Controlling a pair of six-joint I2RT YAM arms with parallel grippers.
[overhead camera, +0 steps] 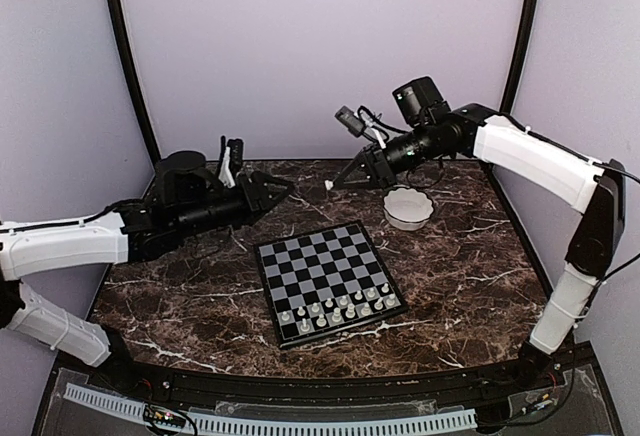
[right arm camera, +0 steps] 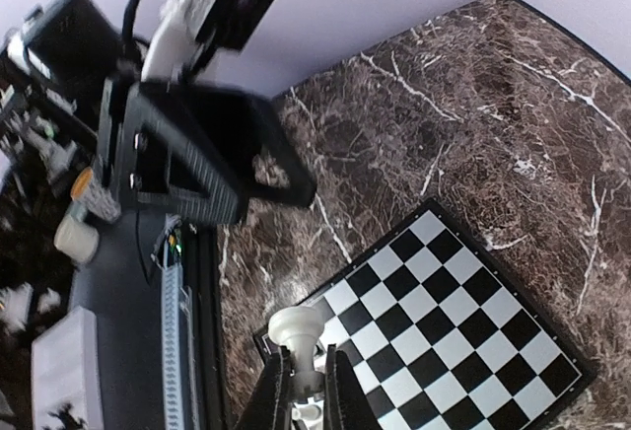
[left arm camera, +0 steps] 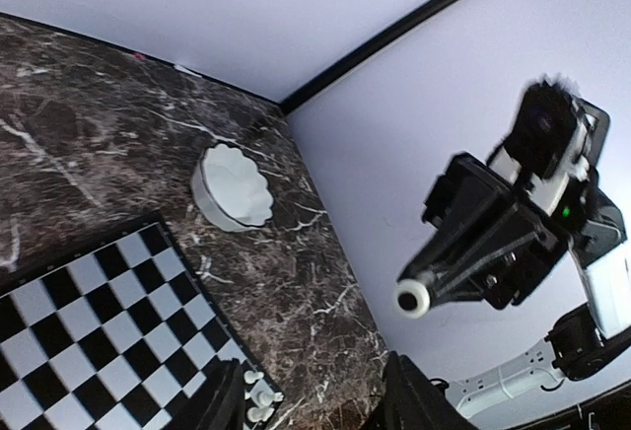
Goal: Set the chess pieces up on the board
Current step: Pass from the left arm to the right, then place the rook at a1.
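Right gripper [right arm camera: 307, 379]: we recorded its jaws closed tight on a single cream-white held piece [right arm camera: 296, 335], pinched low on the stem, with the rounded head standing clear above the fingertips. In the top view the right gripper hung in the air beyond the far edge of the board [overhead camera: 320, 261], roughly over that edge's middle, tip pointing left.

Left gripper [overhead camera: 286, 187]: we noted it raised beyond the board's far left corner, tip pointing right at the other arm's tip. The two tips were near each other but apart. In its own wrist view the left fingers [left arm camera: 222, 402] stood well separated with nothing between them, so we logged it as parted and carrying nothing. The same view showed the held piece end-on at the tip of the right gripper, well above the marble.

Chess pieces [overhead camera: 335, 308]: we saw them standing upright on the board in the two rows along its near edge, one to a square as far as we could resolve. Which figure was which we could not tell. The remaining rows showed bare black and silver-grey squares.

The board lay flat on the dark veined tabletop [overhead camera: 180, 296], turned slightly so its edges were not square to the arm bases.

A white scalloped bowl [overhead camera: 408, 220] sat on the tabletop just beyond the board's far right corner, not touching it.
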